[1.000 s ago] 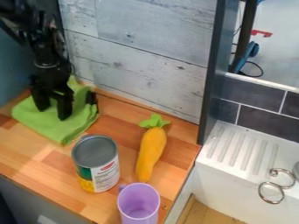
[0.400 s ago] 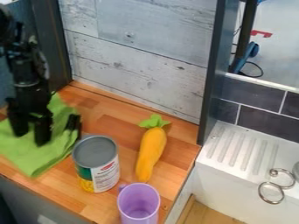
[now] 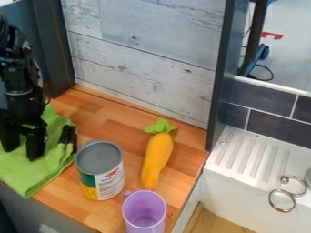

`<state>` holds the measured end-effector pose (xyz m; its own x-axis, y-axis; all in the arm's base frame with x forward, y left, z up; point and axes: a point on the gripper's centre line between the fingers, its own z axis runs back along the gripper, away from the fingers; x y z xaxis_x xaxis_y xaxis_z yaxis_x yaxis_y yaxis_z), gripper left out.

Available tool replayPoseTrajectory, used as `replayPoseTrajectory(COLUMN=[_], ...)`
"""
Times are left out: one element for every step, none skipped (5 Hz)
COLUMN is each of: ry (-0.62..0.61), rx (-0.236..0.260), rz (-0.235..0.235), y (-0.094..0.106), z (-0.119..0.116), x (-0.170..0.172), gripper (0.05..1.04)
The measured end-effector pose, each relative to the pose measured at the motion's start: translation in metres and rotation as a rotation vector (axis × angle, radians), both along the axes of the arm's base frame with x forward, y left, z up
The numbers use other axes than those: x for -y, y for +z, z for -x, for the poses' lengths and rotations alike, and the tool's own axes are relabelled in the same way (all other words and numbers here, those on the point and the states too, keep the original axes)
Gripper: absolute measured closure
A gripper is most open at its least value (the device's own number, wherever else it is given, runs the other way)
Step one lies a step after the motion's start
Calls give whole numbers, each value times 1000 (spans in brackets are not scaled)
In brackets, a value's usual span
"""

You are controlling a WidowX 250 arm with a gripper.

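Wooden counter (image 3: 115, 119), backed by plank wall (image 3: 146, 59). Green cloth (image 3: 30, 177): spread beneath the gripper (image 3: 22, 153), whose fingers are parted; whether any fold is gripped cannot be told. Can (image 3: 100, 170): set beside cloth.

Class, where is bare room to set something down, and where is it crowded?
Widest bare patch: wooden counter between cloth, can, carrot and plank wall. The ridged sink ledge is bare too. Crowded: around can, carrot and mug, and at the gripper.
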<state>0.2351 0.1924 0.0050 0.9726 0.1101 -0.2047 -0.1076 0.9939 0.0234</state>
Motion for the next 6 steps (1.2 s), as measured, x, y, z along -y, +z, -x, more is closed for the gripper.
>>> replayPoseTrajectory(ry=[49, 164, 200, 201, 125, 22], rx=[22, 46, 94, 115, 114, 97], rz=[-12, -51, -130, -160, -132, -66], y=[1, 11, 68, 121, 148, 154], z=[-7, -18, -32, -20, -6, -8], x=[-7, -7, 18, 36, 59, 86], gripper=[83, 83, 83, 83, 83, 83])
